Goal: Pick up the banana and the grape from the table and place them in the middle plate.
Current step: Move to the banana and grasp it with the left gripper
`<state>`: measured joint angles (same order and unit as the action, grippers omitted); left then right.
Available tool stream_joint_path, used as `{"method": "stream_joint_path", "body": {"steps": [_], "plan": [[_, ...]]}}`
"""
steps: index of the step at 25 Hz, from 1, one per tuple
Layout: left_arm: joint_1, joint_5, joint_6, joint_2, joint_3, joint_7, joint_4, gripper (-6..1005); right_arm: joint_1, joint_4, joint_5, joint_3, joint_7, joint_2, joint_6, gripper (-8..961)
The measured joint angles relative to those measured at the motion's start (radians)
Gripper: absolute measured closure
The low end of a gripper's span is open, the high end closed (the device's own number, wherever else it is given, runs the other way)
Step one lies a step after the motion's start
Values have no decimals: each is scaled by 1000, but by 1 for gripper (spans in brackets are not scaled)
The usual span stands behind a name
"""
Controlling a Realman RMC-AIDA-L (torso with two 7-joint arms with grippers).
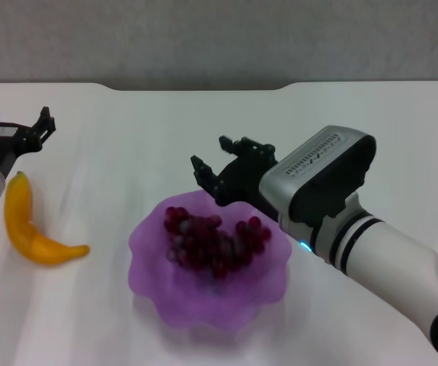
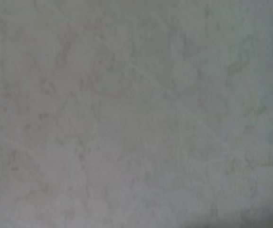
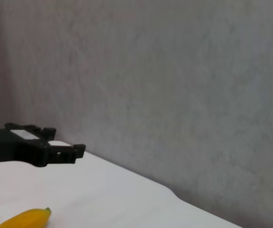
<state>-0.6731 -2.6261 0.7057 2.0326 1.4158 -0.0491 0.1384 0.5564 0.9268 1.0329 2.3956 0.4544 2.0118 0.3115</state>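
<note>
The dark red-purple grape (image 1: 215, 240) bunch lies inside the purple scalloped middle plate (image 1: 203, 309) at the centre of the white table (image 1: 127, 137). Just behind the plate's far rim my right gripper (image 1: 211, 152) hovers open, holding nothing. The yellow-orange banana (image 1: 32, 229) rests on the table at the left, apart from the plate. My left gripper (image 1: 19, 114) stands open and empty a little beyond the banana's upper end. In the right wrist view the banana's tip (image 3: 29, 219) and the left gripper (image 3: 65, 140) show farther off.
A grey wall (image 1: 219, 38) runs behind the table's far edge. The left wrist view holds only a plain grey surface. Bare white tabletop lies between the banana and the plate.
</note>
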Motion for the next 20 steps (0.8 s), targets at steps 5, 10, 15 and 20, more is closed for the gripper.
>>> {"method": "stream_joint_path", "body": {"steps": [5, 10, 15, 20], "plan": [[1, 0, 0, 0, 0, 0, -1, 137, -19, -9, 2, -24, -2, -1, 38, 372], [0, 0, 0, 0, 0, -2, 0, 137, -48, -37, 4, -100, -25, -5, 123, 202], [-2, 0, 2, 0, 1, -1, 1, 138, -90, -91, 3, -133, -37, -3, 305, 124], [-4, 0, 8, -2, 2, 0, 3, 138, -121, -147, 4, -186, -112, -2, 418, 125]]}}
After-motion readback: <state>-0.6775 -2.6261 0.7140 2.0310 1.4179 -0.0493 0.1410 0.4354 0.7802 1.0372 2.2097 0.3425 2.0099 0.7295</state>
